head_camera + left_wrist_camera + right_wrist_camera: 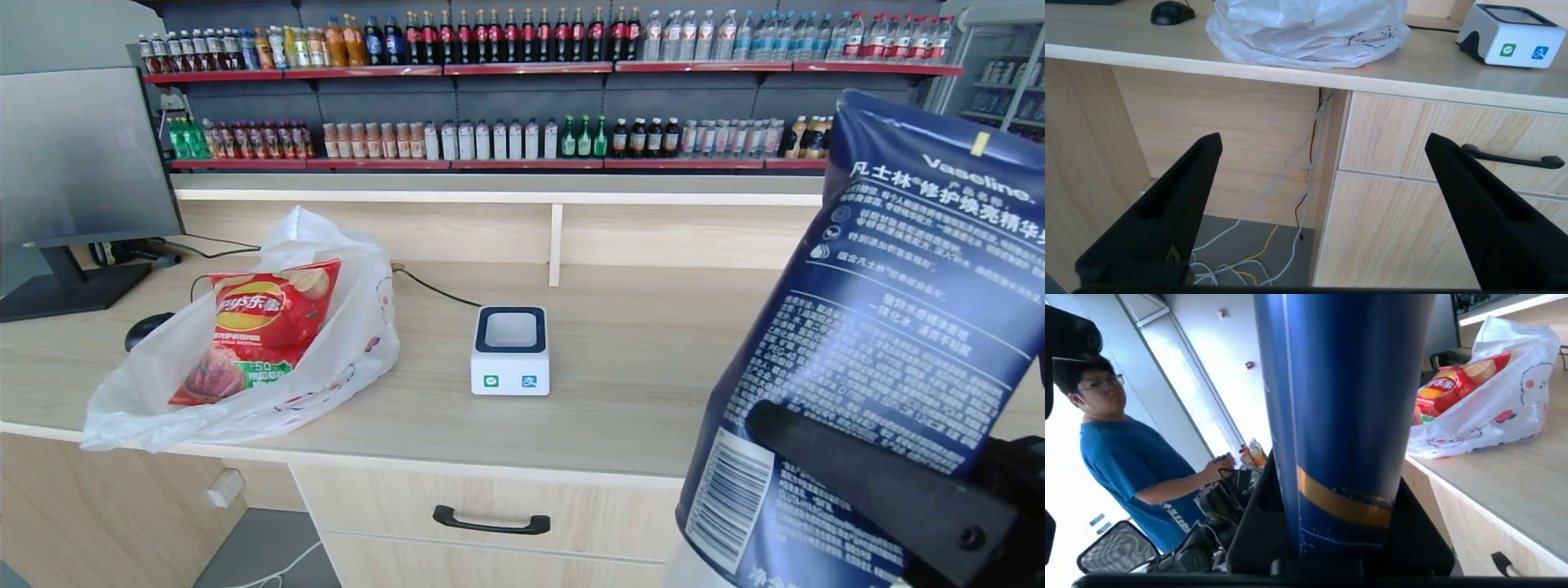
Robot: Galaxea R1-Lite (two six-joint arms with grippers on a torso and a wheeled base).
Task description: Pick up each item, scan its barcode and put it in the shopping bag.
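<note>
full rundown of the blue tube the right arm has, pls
The dark blue lotion tube looks like glossy soft plastic covered in white print, with a white barcode near its lower end and a gold band around it. Its flat, wide end points up and it leans to one side. The right gripper is shut on its lower part, holding it in the air off the right front of the counter. Nothing else touches it.
</note>
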